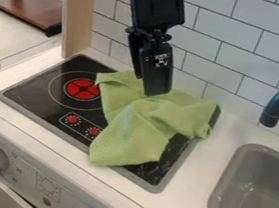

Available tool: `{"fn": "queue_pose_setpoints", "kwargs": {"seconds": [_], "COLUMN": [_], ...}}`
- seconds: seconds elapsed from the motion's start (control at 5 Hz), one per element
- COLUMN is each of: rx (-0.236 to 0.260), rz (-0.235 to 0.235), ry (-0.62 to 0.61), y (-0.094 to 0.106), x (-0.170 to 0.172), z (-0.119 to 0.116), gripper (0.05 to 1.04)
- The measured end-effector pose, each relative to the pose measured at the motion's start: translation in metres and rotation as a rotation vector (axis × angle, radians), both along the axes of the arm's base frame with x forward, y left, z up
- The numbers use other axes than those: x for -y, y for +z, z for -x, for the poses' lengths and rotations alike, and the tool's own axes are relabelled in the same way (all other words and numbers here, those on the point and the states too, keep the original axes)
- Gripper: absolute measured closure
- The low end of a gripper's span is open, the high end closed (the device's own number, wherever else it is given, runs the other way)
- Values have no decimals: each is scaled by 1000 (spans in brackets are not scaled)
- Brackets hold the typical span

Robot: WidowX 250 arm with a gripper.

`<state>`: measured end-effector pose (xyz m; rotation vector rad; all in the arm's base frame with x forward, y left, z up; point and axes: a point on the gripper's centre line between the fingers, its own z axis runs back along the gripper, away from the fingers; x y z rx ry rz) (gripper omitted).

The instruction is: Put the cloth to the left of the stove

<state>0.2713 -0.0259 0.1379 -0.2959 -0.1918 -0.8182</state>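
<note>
Beneath the black robot pincer (148, 87), the rumpled pale-green fabric cloth (140, 121) drapes over the flat black stove (34, 92). Whether the pincer is spread or pinching, I can't tell. A firm bite on a raised fold, then a high lift, should suit the leftward carry. White print marks the pincer's side.

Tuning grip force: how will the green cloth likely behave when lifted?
Probably floppy: the cloth lies in loose folds and would likely droop from the pinch point. Likely light for its spread, as it looks like thin fabric. Its bunched folds should give the gripper something to pinch, so slipping seems unlikely.
</note>
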Motion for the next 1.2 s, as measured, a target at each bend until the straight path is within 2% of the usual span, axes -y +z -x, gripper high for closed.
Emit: {"fn": "queue_pose_setpoints", "kwargs": {"seconds": [0.2, 0.4, 0.6, 0.8, 1.0, 1.2], "rx": [-25, -5, 33, 43, -12, -32], "rz": [-1, -49, -150, -230, -251, -235], "ry": [2, 34, 121, 209, 239, 219], "y": [-7, -16, -20, -35, -61, -72], "x": [1, -3, -15, -25, -24, -9], "z": [2, 0, -9, -20, -32, -49], "gripper": [84, 84, 84, 85, 84, 84]}}
